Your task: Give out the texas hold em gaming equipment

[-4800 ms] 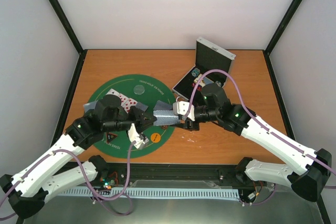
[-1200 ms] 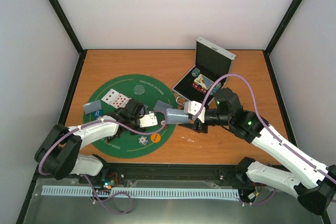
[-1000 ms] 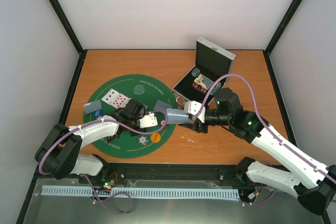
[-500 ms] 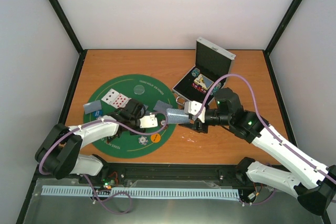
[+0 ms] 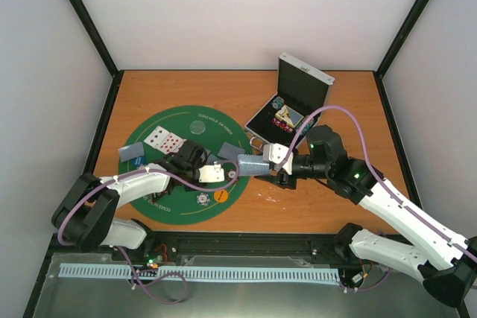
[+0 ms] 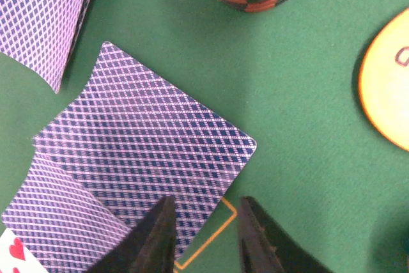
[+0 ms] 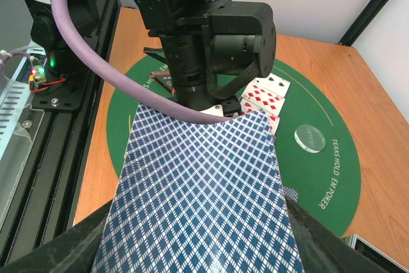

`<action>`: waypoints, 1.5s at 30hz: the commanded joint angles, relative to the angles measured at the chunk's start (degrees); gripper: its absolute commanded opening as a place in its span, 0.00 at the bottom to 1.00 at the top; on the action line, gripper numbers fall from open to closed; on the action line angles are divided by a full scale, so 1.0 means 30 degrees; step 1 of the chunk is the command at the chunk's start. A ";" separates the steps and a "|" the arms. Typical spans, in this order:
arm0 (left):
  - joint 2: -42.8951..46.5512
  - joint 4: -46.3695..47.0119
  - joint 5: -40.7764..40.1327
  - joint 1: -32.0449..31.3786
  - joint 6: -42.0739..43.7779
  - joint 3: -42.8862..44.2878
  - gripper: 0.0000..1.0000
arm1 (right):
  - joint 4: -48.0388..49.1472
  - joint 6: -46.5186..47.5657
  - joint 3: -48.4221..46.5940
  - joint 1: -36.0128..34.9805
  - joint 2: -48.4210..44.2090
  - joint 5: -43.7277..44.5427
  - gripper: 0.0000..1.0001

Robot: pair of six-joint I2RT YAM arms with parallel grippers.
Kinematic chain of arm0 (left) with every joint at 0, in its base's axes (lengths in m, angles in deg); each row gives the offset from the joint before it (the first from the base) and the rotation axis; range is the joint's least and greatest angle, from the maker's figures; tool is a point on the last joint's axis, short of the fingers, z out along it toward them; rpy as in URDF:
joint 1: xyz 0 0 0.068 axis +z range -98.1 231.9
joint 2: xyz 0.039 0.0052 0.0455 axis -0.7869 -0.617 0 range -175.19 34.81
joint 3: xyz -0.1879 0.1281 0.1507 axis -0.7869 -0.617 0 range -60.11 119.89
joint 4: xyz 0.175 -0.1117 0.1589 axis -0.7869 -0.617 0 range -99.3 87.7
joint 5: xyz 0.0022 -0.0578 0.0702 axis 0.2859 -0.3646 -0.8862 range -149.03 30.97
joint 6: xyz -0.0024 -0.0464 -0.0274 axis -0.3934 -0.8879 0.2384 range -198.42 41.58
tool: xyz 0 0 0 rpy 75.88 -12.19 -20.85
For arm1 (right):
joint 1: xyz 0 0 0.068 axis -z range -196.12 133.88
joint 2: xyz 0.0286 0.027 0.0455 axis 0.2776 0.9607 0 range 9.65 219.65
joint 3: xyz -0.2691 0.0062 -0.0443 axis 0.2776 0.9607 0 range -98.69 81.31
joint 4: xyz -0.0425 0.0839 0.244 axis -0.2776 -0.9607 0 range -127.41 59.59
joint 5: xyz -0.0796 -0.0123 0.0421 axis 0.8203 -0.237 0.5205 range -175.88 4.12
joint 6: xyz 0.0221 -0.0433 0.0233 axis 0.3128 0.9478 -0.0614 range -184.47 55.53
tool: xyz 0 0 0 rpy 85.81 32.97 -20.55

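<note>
Distribution is judged partly done. The big round green felt mat carries face-up red-pip playing cards, a clear disc, an orange disc and a small striped-edge chip stack. Further chips appear to sit in the open silver metal case at upper right, and the right pincer pinches a grey-blue-backed card deck at the mat's right rim. Only the left wrist view shows the left pincer slightly spread, gripping nothing, over the corner of a face-down diamond-backed card lying flat on the felt; the overhead view hides this.
</note>
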 commanded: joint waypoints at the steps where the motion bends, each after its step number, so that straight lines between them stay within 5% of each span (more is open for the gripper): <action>1: 0.0258 -0.1250 0.0907 -0.0011 0.0654 0.0160 0.33 | 0.0817 -0.0040 0.0186 0.0126 -0.0614 -0.0257 0.56; 12: 0.1806 -0.5930 0.1674 0.0078 -0.0723 0.4173 0.36 | 0.1045 -0.0664 0.0342 0.0126 -0.0705 -0.0517 0.56; 16: 0.2143 -0.7369 0.1432 0.0442 -0.2051 0.5456 0.45 | 0.1202 -0.0864 0.0340 0.0126 -0.1025 -0.0956 0.56; 26: 0.1318 -0.6102 0.1847 0.5282 -0.5349 0.7328 0.43 | 0.1919 -0.2451 0.0148 0.0155 0.0000 0.0763 0.56; 36: 0.2851 -0.3250 0.6121 1.0129 -1.1527 0.7851 0.75 | 0.5787 -0.9615 0.3572 0.0111 0.3083 0.8809 0.54; 40: 0.4415 -0.2582 0.5849 1.0914 -1.1515 0.6824 0.87 | 0.7281 -1.1376 0.5315 -0.0031 0.3871 1.0486 0.54; 45: 0.5453 -0.2465 0.5377 1.1249 -1.1543 0.6562 0.91 | 1.0076 -1.3175 0.7741 -0.0243 0.4823 1.1129 0.52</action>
